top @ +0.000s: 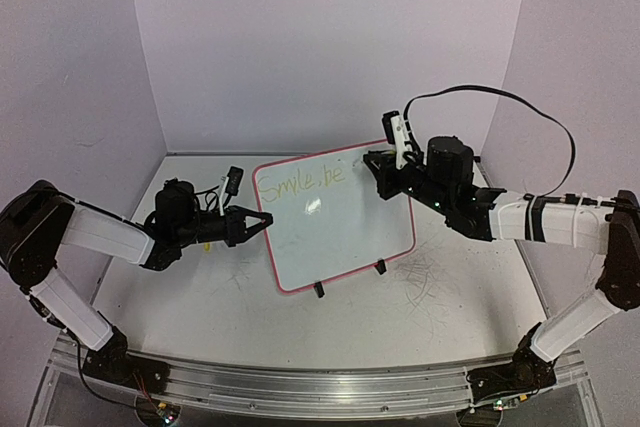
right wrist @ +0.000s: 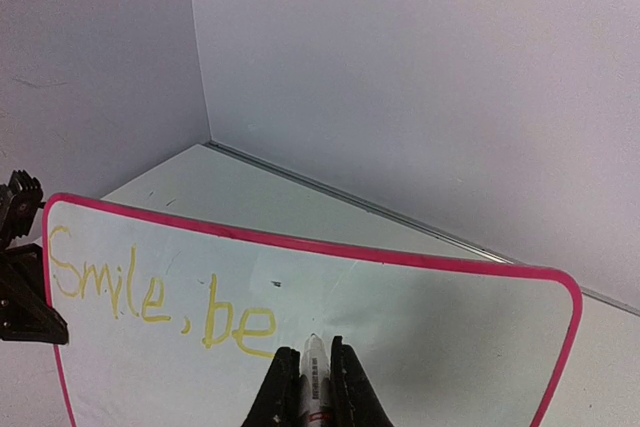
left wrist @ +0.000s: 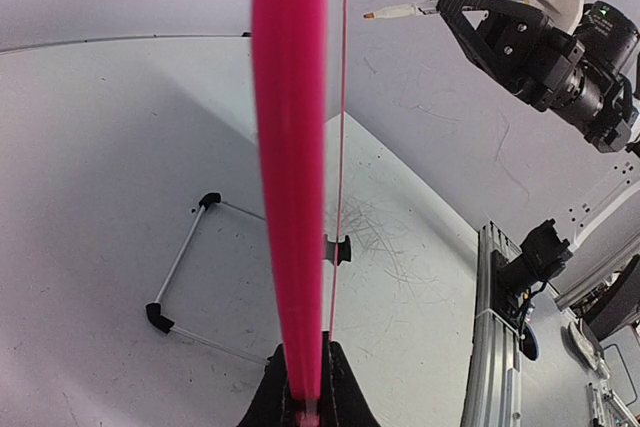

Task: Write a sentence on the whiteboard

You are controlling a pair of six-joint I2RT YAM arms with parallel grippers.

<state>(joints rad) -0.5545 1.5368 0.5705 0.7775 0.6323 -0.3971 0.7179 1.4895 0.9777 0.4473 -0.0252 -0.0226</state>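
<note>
The whiteboard (top: 340, 217), white with a pink-red frame, stands tilted on two black clip feet mid-table. My left gripper (top: 262, 221) is shut on its left edge; the left wrist view shows the frame (left wrist: 290, 167) edge-on between the jaws. The yellow writing (top: 300, 184) reads "Smile, be" along the top; it also shows in the right wrist view (right wrist: 160, 299). My right gripper (top: 384, 172) is shut on a white marker (right wrist: 314, 377), its tip just right of "be", close to the board surface. Contact cannot be told.
A wire stand (left wrist: 190, 267) with black end caps lies on the table behind the board. The table surface (top: 440, 287) carries old scribble marks on the right. Purple walls enclose the back and sides. A metal rail (top: 320, 387) runs along the near edge.
</note>
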